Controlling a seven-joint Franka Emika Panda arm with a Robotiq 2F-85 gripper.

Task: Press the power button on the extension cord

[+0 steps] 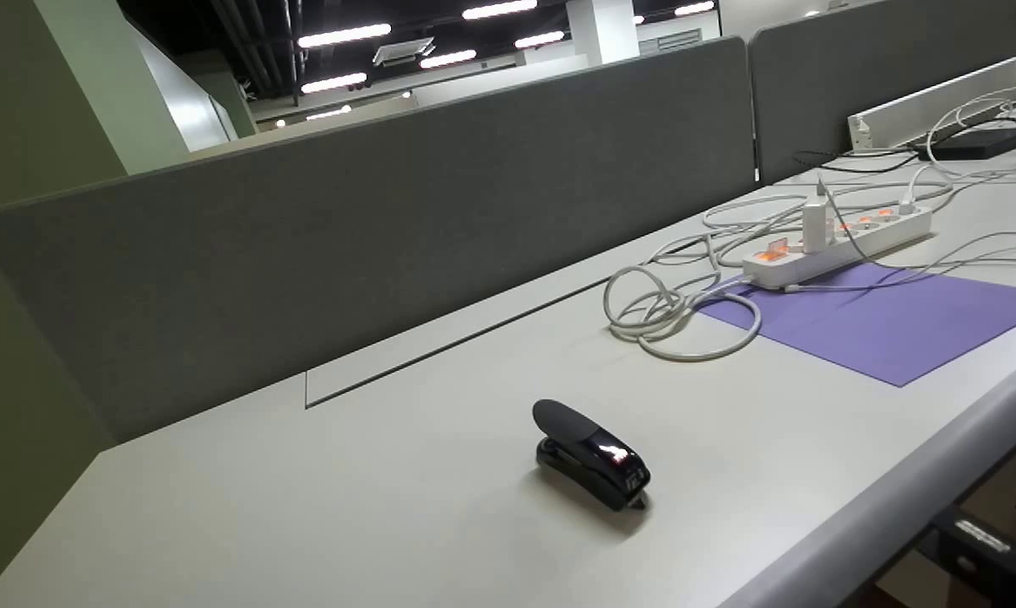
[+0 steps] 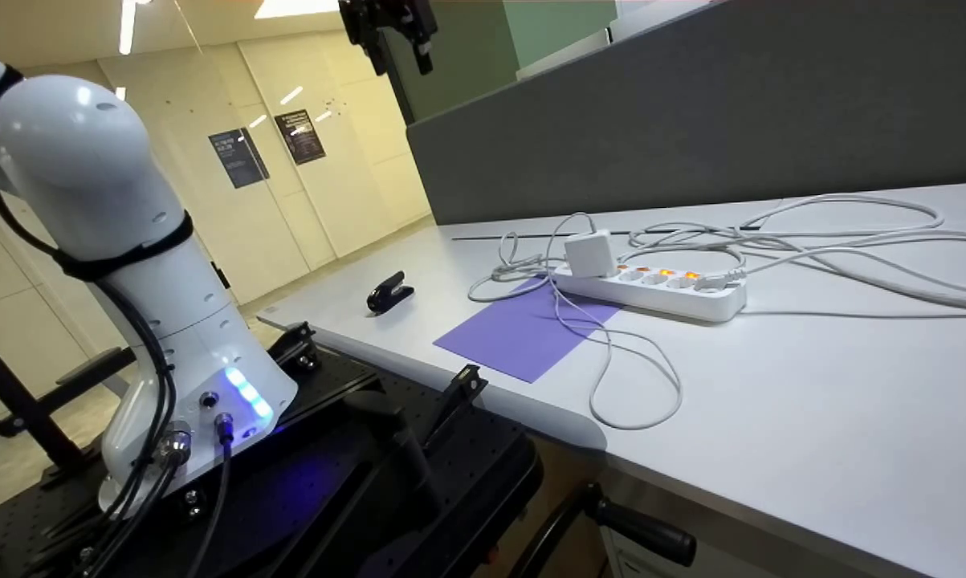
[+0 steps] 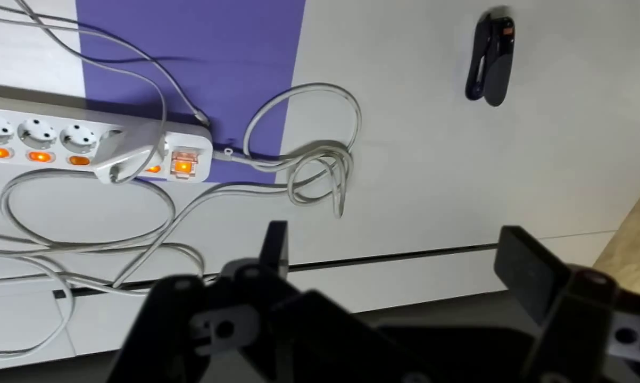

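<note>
wrist view | my gripper (image 3: pixel 397 255) spread wide, grasping nothing, above the desk (image 3: pixel 431 159) | lit orange power button (image 3: pixel 183 166) at the white power strip's (image 3: pixel 59 154) end, just beside the charger (image 3: pixel 131 148) | no contact; i judge press not yet done; left: align, lower, push

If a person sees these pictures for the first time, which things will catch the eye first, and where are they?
Probably the purple sheet on the pale desk, the strongest block of colour there. Next, the white power strip, whose orange lights glow in the wrist view; one end lies on that sheet. Then the black stapler, dark against the desk and apart from both.
</note>
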